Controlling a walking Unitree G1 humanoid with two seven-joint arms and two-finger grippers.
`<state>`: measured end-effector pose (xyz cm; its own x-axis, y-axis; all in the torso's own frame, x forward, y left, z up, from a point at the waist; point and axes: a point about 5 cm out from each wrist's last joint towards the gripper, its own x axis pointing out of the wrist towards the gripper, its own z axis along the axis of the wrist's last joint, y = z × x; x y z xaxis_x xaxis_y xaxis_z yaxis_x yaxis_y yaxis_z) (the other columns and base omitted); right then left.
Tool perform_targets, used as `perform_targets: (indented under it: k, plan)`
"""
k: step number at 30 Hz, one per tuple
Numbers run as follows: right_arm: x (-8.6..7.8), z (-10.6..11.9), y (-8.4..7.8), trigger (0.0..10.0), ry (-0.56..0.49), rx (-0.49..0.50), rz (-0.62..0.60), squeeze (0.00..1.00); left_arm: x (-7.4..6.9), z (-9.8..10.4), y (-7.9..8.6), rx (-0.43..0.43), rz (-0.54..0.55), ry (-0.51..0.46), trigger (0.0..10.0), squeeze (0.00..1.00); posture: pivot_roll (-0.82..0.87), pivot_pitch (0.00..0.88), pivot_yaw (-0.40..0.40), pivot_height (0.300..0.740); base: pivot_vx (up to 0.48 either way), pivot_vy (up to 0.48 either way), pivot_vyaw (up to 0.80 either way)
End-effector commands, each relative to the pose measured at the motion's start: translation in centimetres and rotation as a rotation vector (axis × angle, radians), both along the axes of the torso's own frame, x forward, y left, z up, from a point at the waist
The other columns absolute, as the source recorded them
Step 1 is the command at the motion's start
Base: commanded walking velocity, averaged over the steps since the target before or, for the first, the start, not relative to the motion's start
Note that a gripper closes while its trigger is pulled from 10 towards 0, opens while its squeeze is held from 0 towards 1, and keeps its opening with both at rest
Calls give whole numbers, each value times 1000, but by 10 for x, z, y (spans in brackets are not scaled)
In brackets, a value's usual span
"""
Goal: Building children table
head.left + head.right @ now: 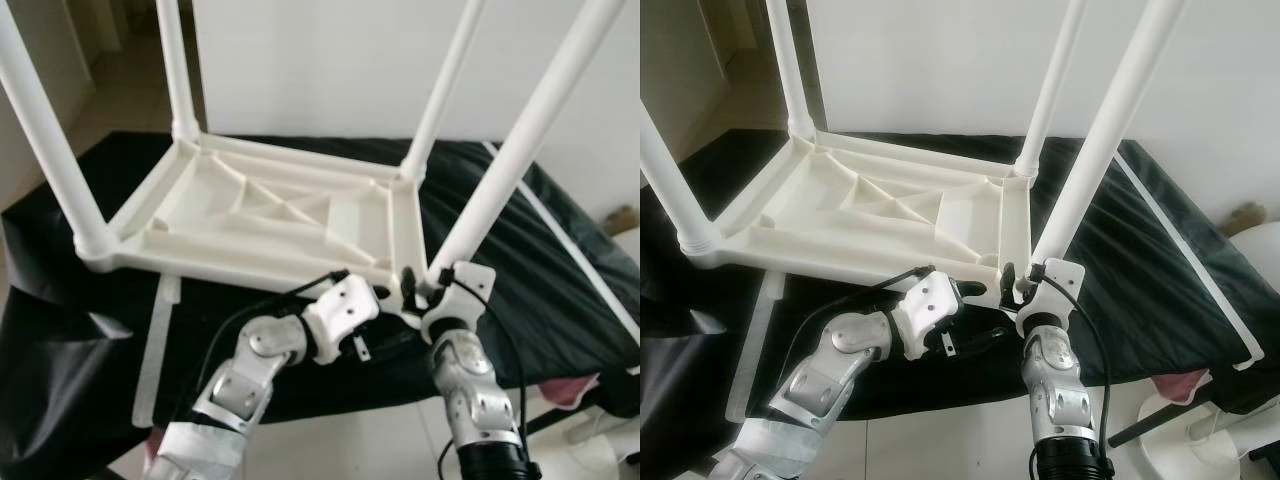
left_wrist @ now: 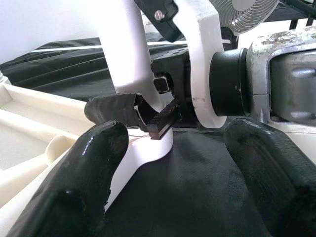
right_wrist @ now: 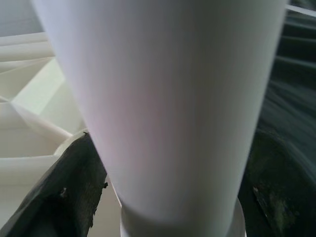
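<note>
Nearest to me, both silver arms reached forward to the near right corner of the table (image 1: 270,215), which lay upside down on a black sheet (image 1: 560,270) with its four white legs pointing up.

Right gripper (image 1: 425,290): at the base of the near right leg (image 1: 505,170), just where it enters the corner socket. In the right wrist view the leg (image 3: 163,98) stood between the two black fingers (image 3: 74,192), one on each side and close against it. The fingers were closed around the leg.

Left gripper (image 1: 385,325): low, just beside the same corner, pointing toward the right gripper. In the left wrist view its fingers (image 2: 74,192) were spread apart with only sheet between them, holding nothing. The right gripper's fingertips showed beyond them at the leg's base.

Table underside: ribbed tray shape, facing up. Near left leg (image 1: 45,130) upright at its corner.

Farther back: the two far legs (image 1: 172,65) upright, then a white wall (image 1: 330,60). A white strip (image 1: 155,345) lay on the sheet at the left. A white fan (image 1: 1200,445) stood on the floor at the right.
</note>
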<state>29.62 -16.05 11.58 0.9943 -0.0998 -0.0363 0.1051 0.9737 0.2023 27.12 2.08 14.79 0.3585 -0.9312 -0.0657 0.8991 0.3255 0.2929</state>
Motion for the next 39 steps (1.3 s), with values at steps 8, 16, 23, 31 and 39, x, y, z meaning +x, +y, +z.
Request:
perform_targets:
  k: [8, 16, 23, 31, 39]
  plan:
    - [5, 10, -18, 10000, -33, -63, 101, 0, 2, 5, -1, -24, 40, -8, 10000, 0, 90, 0, -78, 740, 0, 0, 0]
    - [11, 14, -31, 10000, -51, -195, 336, 0, 3, -2, -1, 33, 32, -30, 10000, 0, 89, 0, -79, 740, 0, 0, 0]
    - [14, 7, -30, 7608, -22, -245, 486, 0, 5, -1, -3, 39, 35, -39, 10000, 0, 100, 0, -89, 740, 0, 0, 0]
    - [10, -3, -29, 0, 8, -262, 547, 0, 2, -2, -3, 30, 42, -32, 10000, 0, 96, 0, -89, 740, 0, 0, 0]
    - [7, -6, -32, 10000, 10, -226, 505, 0, 2, -2, -4, 26, 36, -28, 10000, 0, 88, 0, -80, 740, 0, 0, 0]
